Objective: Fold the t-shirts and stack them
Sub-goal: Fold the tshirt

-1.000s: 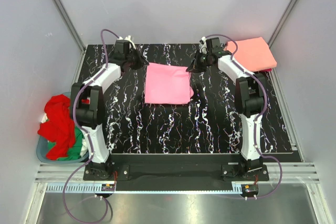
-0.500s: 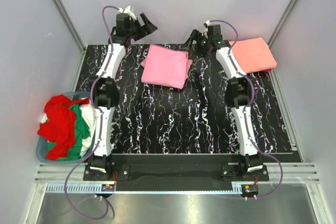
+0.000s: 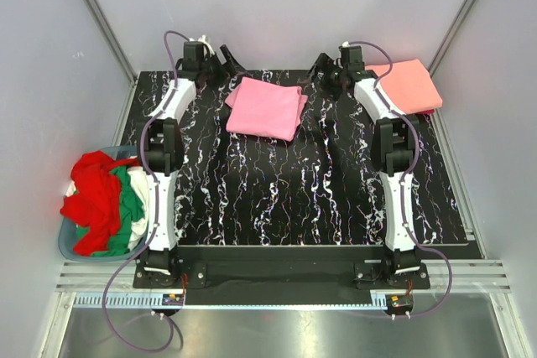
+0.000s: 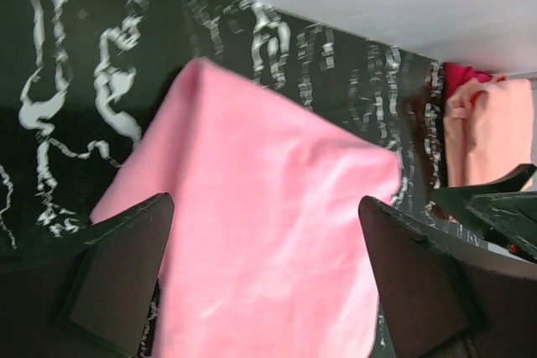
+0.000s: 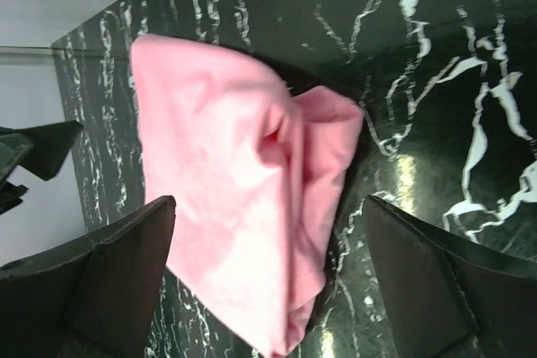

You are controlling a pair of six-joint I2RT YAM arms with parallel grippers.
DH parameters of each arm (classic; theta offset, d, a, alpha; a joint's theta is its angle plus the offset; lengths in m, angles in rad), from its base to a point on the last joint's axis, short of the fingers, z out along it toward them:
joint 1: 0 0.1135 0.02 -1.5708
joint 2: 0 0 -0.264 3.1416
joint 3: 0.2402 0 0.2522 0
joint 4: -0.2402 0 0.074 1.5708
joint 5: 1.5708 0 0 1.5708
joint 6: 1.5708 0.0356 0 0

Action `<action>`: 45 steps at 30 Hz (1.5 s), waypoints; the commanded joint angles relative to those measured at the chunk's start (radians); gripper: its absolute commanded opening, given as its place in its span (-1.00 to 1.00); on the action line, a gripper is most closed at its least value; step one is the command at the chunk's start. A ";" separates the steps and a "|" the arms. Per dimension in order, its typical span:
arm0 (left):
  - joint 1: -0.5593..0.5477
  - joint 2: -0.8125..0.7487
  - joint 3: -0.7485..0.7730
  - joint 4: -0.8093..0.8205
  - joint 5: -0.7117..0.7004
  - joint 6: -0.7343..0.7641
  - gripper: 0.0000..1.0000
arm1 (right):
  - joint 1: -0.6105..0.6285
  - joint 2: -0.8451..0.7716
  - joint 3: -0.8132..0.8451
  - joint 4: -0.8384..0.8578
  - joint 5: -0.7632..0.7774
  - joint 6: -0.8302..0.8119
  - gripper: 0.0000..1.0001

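A folded bubblegum pink t-shirt lies flat near the back of the black marbled table, its right edge bunched. My left gripper hangs open just off the shirt's back left corner, and my right gripper hangs open off its back right corner. Neither holds cloth. In the left wrist view the pink t-shirt lies below my left gripper. In the right wrist view the pink t-shirt lies below my right gripper. A folded salmon-orange t-shirt rests at the back right corner.
A round blue-grey basket stands off the table's left edge. It holds a red t-shirt, a green one and a white one in a loose heap. Grey walls close in the back and sides.
Both grippers have gone from shut to open and let go of the pink t-shirt. The arms carried it toward the back of the table, where it now lies.
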State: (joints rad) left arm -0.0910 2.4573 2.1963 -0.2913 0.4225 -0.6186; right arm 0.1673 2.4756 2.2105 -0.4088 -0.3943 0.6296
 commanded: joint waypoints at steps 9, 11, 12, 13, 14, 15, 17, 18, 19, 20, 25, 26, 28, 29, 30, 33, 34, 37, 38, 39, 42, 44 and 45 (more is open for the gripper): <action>-0.004 0.031 0.075 -0.042 -0.054 0.157 0.97 | 0.064 -0.079 -0.187 0.068 -0.015 -0.002 0.78; -0.007 0.060 0.083 -0.046 -0.048 0.154 0.97 | 0.075 -0.076 -0.196 0.068 -0.020 -0.002 0.75; -0.007 0.068 0.068 -0.040 -0.047 0.152 0.97 | 0.087 -0.075 -0.195 0.064 -0.020 -0.001 0.74; -0.010 0.068 0.056 -0.036 -0.047 0.149 0.97 | 0.090 -0.070 -0.196 0.061 -0.018 -0.007 0.73; -0.012 0.066 0.042 -0.031 -0.042 0.148 0.97 | 0.093 -0.069 -0.196 0.050 -0.014 -0.007 0.73; -0.015 0.063 0.011 -0.023 -0.041 0.148 0.97 | 0.097 -0.069 -0.201 0.045 -0.009 -0.007 0.72; -0.023 0.062 -0.007 -0.016 -0.036 0.143 0.97 | 0.104 -0.066 -0.206 0.045 -0.012 -0.007 0.70; -0.027 0.062 -0.024 -0.019 -0.033 0.140 0.97 | 0.106 -0.061 -0.204 0.042 -0.012 -0.007 0.68; -0.033 0.058 -0.036 -0.019 -0.028 0.140 0.97 | 0.110 -0.049 -0.202 0.038 -0.017 -0.007 0.64; -0.038 0.054 -0.053 -0.016 -0.025 0.138 0.96 | 0.110 -0.046 -0.202 0.036 -0.018 -0.007 0.60; -0.068 -0.052 -0.306 0.075 0.010 0.103 0.62 | 0.117 -0.030 -0.233 0.036 -0.025 -0.005 -0.05; -0.073 -0.110 -0.428 0.104 0.015 0.093 0.56 | 0.117 -0.033 -0.265 0.039 -0.023 -0.005 -0.14; -0.090 -0.177 -0.568 0.196 0.018 0.053 0.43 | 0.118 -0.059 -0.310 0.038 -0.014 -0.016 -0.31; -0.099 -0.255 -0.718 0.239 0.021 0.033 0.42 | 0.115 -0.078 -0.366 0.041 0.011 -0.022 -0.33; -0.107 -0.292 -0.783 0.306 0.015 0.010 0.41 | 0.115 -0.116 -0.399 0.038 0.024 -0.033 -0.34; -0.142 -0.415 -0.972 0.351 -0.027 -0.013 0.41 | 0.107 -0.209 -0.543 0.076 0.057 -0.044 -0.35; -0.144 -0.440 -1.009 0.362 -0.027 -0.021 0.41 | 0.106 -0.228 -0.570 0.090 0.061 -0.048 -0.35; -0.150 -0.523 -1.107 0.374 -0.031 -0.035 0.46 | 0.097 -0.264 -0.603 0.055 0.081 -0.077 -0.19; -0.150 -0.558 -1.122 0.338 -0.053 -0.027 0.55 | 0.095 -0.268 -0.597 0.038 0.081 -0.085 -0.18; -0.150 -0.575 -1.118 0.302 -0.071 -0.001 0.58 | 0.095 -0.282 -0.595 0.021 0.083 -0.100 -0.16; -0.150 -0.642 -1.077 0.145 -0.161 0.064 0.68 | 0.095 -0.326 -0.618 -0.002 0.074 -0.113 0.13; -0.150 -0.704 -1.041 0.037 -0.249 0.089 0.72 | 0.095 -0.355 -0.635 -0.028 0.089 -0.119 0.40; -0.150 -0.724 -1.034 0.009 -0.276 0.111 0.73 | 0.095 -0.388 -0.643 -0.031 0.097 -0.125 0.49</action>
State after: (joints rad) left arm -0.2466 1.8393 1.1007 -0.1253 0.2920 -0.5838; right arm 0.2676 2.1860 1.5955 -0.3660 -0.3508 0.5549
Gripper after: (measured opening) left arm 0.857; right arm 0.704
